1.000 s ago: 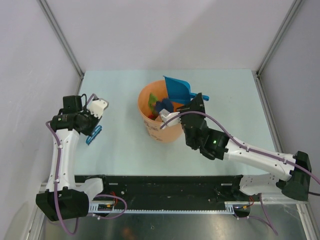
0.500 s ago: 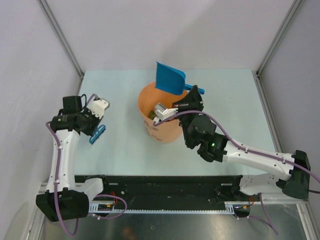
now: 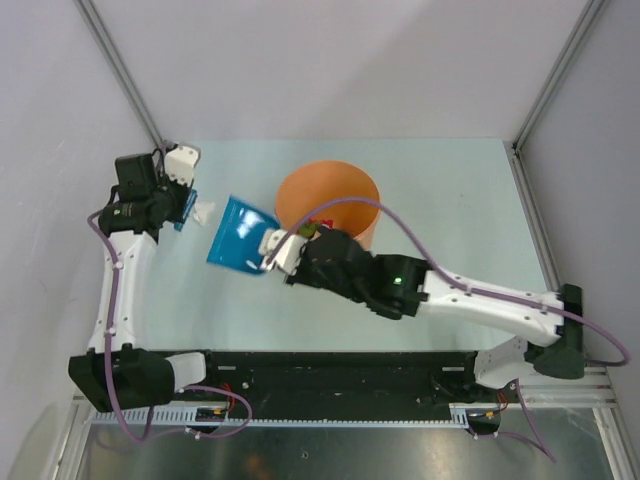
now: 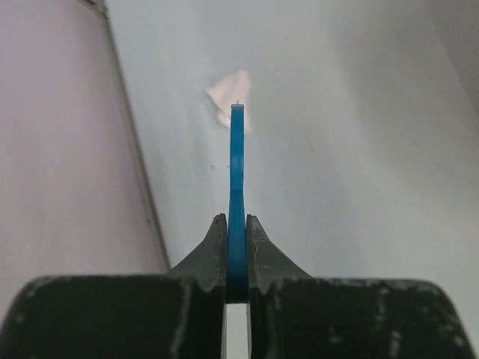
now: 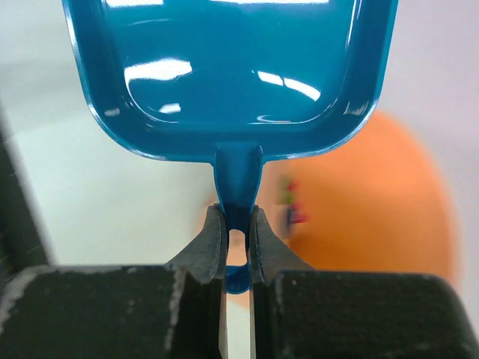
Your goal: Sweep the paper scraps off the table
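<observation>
One white paper scrap [image 3: 205, 212] lies on the pale green table [image 3: 450, 190] at the far left; it also shows in the left wrist view [image 4: 232, 96], just beyond the brush tip. My left gripper [image 3: 180, 195] is shut on the blue brush [image 4: 236, 172], seen edge-on, next to that scrap. My right gripper [image 3: 275, 250] is shut on the handle of the blue dustpan [image 3: 238, 235], which hangs empty just right of the scrap [image 5: 232, 67]. Blurred red and green scraps [image 5: 292, 202] show against the orange bucket. Other scraps are hidden.
An orange bucket [image 3: 330, 195] stands mid-table, right behind my right wrist, and shows in the right wrist view [image 5: 374, 217]. The grey left wall [image 4: 67, 134] runs close beside the brush. A black rail [image 3: 330, 365] edges the table's front.
My right arm has swung the dustpan from above the bucket down and left over the table. My left arm has carried the brush toward the far left, up to the white scrap.
</observation>
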Robot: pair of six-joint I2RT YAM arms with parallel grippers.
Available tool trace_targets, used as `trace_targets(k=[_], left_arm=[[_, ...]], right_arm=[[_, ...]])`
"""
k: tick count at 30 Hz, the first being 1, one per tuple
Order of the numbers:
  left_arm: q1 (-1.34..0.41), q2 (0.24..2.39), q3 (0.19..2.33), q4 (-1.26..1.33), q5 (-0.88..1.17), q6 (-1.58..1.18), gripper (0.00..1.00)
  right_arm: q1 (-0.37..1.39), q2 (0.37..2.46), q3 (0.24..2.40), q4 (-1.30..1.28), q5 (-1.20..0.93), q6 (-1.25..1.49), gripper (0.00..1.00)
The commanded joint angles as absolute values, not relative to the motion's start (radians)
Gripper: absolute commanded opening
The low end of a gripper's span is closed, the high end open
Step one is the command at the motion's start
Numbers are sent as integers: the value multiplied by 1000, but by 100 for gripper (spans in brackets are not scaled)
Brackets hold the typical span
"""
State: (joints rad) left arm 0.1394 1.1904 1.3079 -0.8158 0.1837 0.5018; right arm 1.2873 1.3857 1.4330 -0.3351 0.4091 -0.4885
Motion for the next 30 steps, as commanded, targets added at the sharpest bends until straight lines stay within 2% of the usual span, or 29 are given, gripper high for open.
trace_targets(k=[1, 7, 14, 22, 30], left_arm=[[80, 1279, 1335, -580, -35, 443, 0], [9, 1451, 1310, -370, -222, 511, 0], [-29, 1730, 1410, -316, -331, 569, 0], [-69, 1870, 1365, -314, -269, 679, 0], [-72, 1694, 1120, -494, 30, 690, 0]], right_arm=[[1289, 1485, 1451, -537, 81, -201, 0], [1276, 1603, 1451, -583, 9, -115, 0], [1239, 1715, 1451, -627, -77, -5, 0], [1233, 1775, 1451, -629, -57, -5, 0], [1213, 1822, 1448, -650, 26, 47, 0]])
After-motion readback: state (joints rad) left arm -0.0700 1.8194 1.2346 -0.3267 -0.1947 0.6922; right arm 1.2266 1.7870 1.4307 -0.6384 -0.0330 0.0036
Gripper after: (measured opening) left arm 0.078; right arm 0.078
